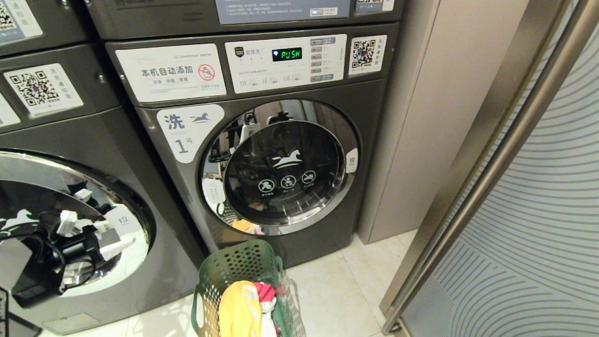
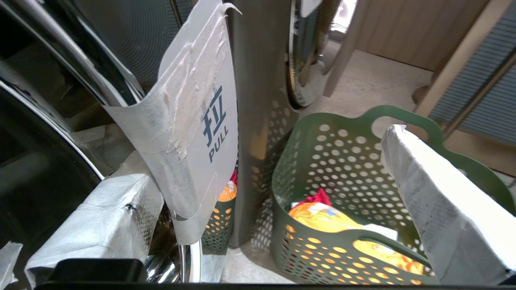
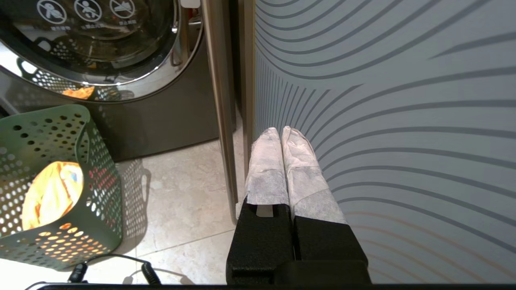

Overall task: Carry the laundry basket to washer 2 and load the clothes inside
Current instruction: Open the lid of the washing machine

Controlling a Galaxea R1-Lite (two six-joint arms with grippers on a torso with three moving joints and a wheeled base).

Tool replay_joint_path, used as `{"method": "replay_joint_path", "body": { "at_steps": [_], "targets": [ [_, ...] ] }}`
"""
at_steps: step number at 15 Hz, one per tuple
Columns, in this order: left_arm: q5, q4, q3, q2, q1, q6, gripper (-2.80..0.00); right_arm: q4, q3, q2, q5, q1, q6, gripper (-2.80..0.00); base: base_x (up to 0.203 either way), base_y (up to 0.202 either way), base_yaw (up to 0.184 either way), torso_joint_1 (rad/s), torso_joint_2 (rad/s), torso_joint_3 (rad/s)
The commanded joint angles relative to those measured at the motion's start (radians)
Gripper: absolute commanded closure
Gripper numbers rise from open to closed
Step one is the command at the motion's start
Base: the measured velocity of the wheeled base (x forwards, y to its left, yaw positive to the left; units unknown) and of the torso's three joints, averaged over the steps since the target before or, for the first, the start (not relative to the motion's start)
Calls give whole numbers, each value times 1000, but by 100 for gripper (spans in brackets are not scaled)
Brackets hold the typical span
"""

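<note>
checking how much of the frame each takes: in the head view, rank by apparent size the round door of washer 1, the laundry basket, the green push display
1. Washer 1's round door, clearly largest.
2. The laundry basket, smaller, though it is cut off by the bottom edge and sits nearer the camera, so its true size is unsure.
3. The green PUSH display, smallest.

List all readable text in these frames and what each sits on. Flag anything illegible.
"PUSH": green display on the washer labelled 1.
"洗", "1号": white horse-logo label, same washer.
"本机自动添加": white sticker on its panel.
"拉": door tab.
"拉 PULL": taped tab on the left washer's door, between the open left gripper's fingers.
QR stickers' print, button captions: too small.
</note>
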Motion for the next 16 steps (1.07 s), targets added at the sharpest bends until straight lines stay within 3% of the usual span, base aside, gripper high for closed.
{"method": "replay_joint_path", "body": {
  "at_steps": [1,10,13,16],
  "targets": [
    [-1,-5,5,-7,23,-2,-280,-1,2,1,0,0,0,0,0,0,0,0,0,0],
    [-1,-7,12,-38,283,-35,-280,1,2,1,0,0,0,0,0,0,0,0,0,0],
    [-1,-25,188,-202,359,-34,-280,-1,2,1,0,0,0,0,0,0,0,0,0,0],
    [-1,-36,407,-503,501,-35,-280,-1,2,1,0,0,0,0,0,0,0,0,0,0]
  ]
}}
